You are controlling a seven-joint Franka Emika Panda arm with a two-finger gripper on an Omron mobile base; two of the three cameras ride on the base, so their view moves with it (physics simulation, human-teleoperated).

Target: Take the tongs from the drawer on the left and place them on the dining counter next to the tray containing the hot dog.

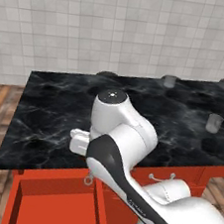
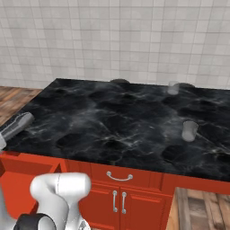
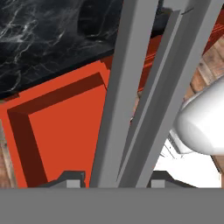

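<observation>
Left base view: your arm (image 1: 129, 151) rises from the lower right and folds forward over the open drawer (image 1: 51, 206), which is pulled out below the left end of the black marble table (image 1: 54, 111). The drawer's red inside is visible. Two small grey cups stand on the table, one near the far edge (image 1: 169, 81) and one toward the right (image 1: 214, 123). A silver bar handle (image 1: 161, 178) shows on the red front right of the arm.

Right base view: a grey cylindrical piece (image 2: 15, 126) pokes in from the left edge over the table's near-left corner; you cannot tell what it is. The same two cups (image 2: 189, 130) sit on the marble. Below, a shut drawer with a curved handle (image 2: 119, 177) and two cabinet doors.

Hand view: the tongs (image 3: 144, 87) run from between the fingertips up across the frame, both grey blades close to the lens. Your end effector (image 3: 116, 181) is pinching the tongs near their lower end, one dark tip (image 3: 72, 179) on each side. The tongs hang above the open drawer, with the table edge beyond.
</observation>
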